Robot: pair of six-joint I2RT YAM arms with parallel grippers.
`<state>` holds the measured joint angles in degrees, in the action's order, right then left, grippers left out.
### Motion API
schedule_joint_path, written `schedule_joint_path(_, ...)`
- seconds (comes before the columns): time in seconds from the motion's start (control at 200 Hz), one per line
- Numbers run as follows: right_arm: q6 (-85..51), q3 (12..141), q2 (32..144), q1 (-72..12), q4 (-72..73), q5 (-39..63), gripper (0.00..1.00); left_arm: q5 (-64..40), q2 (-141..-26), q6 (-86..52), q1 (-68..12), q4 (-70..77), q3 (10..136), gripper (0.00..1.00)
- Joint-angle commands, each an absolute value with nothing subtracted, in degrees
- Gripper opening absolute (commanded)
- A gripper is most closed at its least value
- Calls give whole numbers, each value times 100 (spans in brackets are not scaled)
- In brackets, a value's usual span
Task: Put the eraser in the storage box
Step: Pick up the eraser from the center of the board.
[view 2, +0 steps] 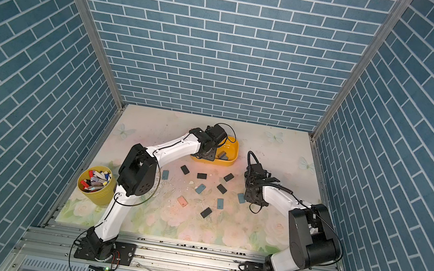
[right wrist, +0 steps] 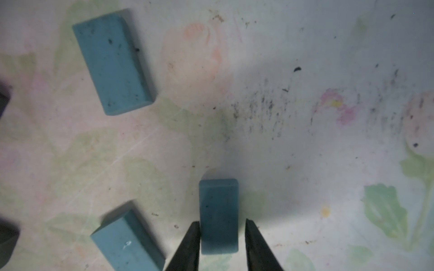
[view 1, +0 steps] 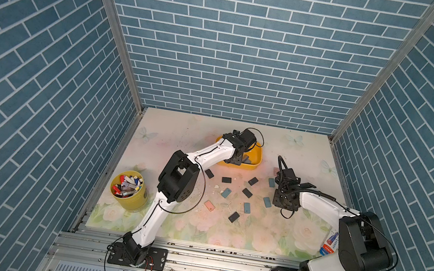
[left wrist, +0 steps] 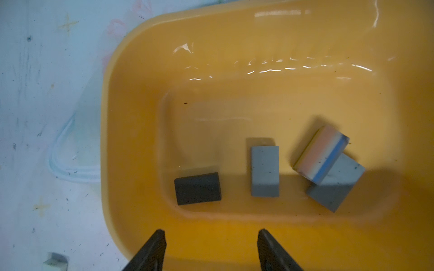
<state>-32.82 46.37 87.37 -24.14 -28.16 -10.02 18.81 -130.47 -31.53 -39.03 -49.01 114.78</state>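
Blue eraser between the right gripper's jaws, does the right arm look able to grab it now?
Probably yes: the right gripper has its jaws either side of the blue eraser, and the neighbouring eraser lies apart.

The storage box is glossy plastic, the blue eraser matt and speckled.

Table: floral print, smudged with dark crumbs, in the lower middle of the frame.
Upper centre: yellow storage box.
Centre: black erasers, blue erasers and a pink eraser, scattered apart.
Left edge: yellow cup of pens.
Right edge: red-and-blue packet.
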Motion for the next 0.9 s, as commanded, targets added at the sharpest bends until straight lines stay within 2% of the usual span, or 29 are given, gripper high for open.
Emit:
schedule_joint_path(0.0,-3509,4552,8870,-2329,-2803,-792,33,2051,-12721,-3199,-3937,-5054,11374,69)
schedule_joint_path(0.24,-3485,4548,9000,-2224,-2734,-550,32,2240,-12548,-3189,-3962,-5128,11274,71)
schedule_joint_path(0.525,-3463,4535,9022,-2206,-2674,-465,22,2387,-12199,-3240,-4049,-5177,10986,73)
schedule_joint_path(0.895,-3430,4573,8661,-2215,-2683,-395,19,2419,-10951,-3511,-4113,-4636,9411,73)
